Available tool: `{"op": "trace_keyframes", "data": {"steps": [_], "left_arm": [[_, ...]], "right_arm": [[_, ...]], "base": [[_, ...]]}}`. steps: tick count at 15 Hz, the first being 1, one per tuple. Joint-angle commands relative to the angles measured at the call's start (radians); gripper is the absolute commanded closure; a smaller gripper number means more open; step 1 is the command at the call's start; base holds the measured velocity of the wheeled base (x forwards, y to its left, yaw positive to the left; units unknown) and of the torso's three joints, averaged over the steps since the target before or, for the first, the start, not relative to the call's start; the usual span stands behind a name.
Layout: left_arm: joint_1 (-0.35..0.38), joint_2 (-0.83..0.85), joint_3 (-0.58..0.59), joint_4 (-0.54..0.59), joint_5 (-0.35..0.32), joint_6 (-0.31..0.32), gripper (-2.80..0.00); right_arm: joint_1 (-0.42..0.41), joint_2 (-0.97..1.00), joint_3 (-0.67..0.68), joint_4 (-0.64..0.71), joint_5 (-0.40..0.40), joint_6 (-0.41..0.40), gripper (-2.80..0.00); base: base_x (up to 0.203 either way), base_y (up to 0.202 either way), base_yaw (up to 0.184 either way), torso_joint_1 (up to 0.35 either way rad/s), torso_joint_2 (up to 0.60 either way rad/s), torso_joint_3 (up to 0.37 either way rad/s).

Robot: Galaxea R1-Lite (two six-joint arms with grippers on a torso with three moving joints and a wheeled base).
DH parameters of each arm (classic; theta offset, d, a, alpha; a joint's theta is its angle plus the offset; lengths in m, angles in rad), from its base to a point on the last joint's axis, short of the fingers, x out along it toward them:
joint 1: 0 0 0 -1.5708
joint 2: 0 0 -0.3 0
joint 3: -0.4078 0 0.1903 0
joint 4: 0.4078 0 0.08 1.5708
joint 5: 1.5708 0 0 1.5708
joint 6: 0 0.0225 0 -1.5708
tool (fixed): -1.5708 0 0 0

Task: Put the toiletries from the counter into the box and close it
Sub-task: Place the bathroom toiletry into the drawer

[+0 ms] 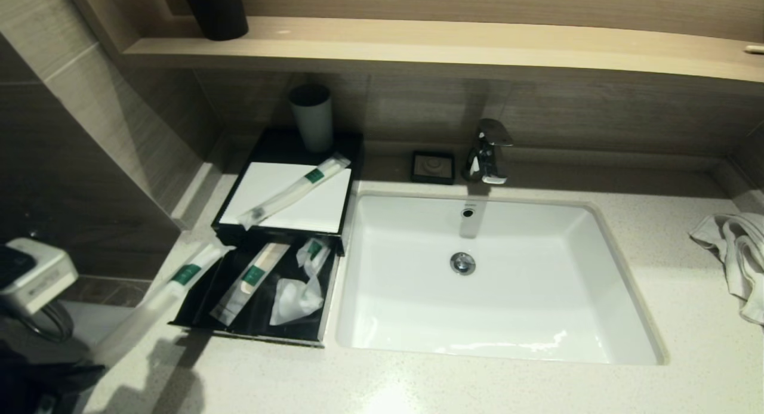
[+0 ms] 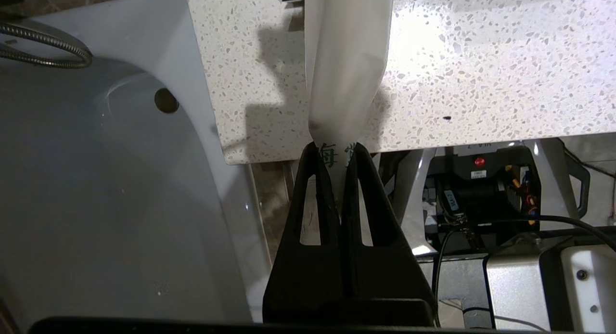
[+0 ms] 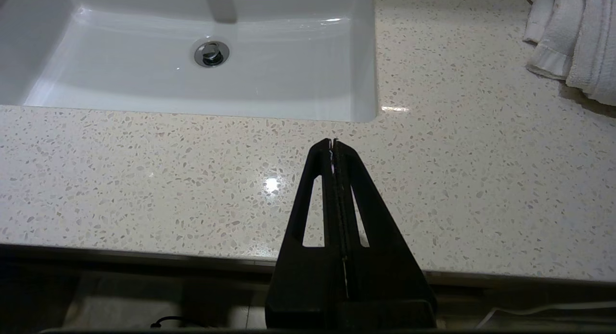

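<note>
The black box [image 1: 349, 163] stands left of the sink with its drawer [image 1: 256, 336] pulled open. One long white packet [image 1: 292, 190] lies on the box's white top. In the drawer lie a green-labelled packet [image 1: 250, 280], a crumpled clear packet [image 1: 295, 297] and a small packet [image 1: 313, 253]. My left gripper [image 2: 337, 148] is shut on the end of another long white green-labelled packet [image 2: 346, 59]. It holds the packet off the counter's left front corner, the far end [image 1: 185, 274] reaching the drawer's left edge. My right gripper [image 3: 333, 142] is shut and empty over the counter's front edge.
The white sink [image 1: 597, 271] fills the counter's middle, with a faucet [image 1: 489, 151] and soap dish [image 1: 433, 166] behind it. A cup [image 1: 311, 119] stands on the box's back. A white towel [image 1: 734, 253] lies at the right. A white fixture [image 2: 96, 180] sits below the counter's left end.
</note>
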Motion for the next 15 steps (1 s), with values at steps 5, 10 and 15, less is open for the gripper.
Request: {"op": "trace_keyframes", "data": {"steps": [5,10,15], "left_arm": [[0.0,0.123,-0.004,-0.028,-0.012,-0.004,0.0],[0.002,0.226,-0.039,-0.078,-0.032,-0.018,0.0],[0.004,0.297,-0.081,-0.08,-0.032,-0.042,0.0]], "right_arm": [[0.0,0.0,0.0,-0.001,0.0,0.0,0.0],[0.0,0.0,0.0,0.0,0.0,0.0,0.0],[0.0,0.0,0.0,-0.001,0.0,0.0,0.0]], "base": [[0.0,0.0,0.0,0.0,0.0,0.0],[0.0,0.0,0.0,0.0,0.0,0.0],[0.0,0.0,0.0,0.0,0.0,0.0]]}}
